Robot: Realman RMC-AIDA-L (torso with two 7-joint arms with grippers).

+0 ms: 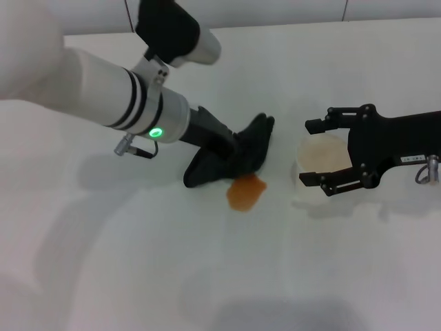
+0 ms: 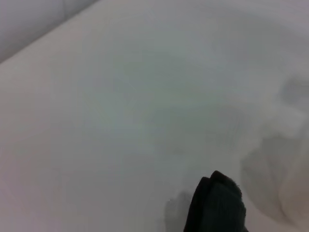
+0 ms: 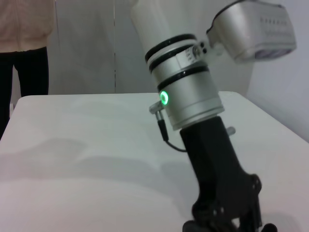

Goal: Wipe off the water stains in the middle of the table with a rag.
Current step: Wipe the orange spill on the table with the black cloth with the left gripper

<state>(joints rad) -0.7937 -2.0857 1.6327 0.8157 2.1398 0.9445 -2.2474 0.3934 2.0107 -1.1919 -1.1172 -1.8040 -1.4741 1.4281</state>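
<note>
The left gripper (image 1: 238,148) is clamped on the one dark rag (image 1: 231,157), pressing it onto the white table (image 1: 103,262) near the middle, where the cloth's near edge touches the far side of the single orange-brown water stain (image 1: 246,192). To the right, the right gripper (image 1: 313,153) hovers with its two fingers (image 1: 324,125) spread wide apart, holding nothing, above one pale round cup (image 1: 318,153) that sits just right of the stain.
</note>
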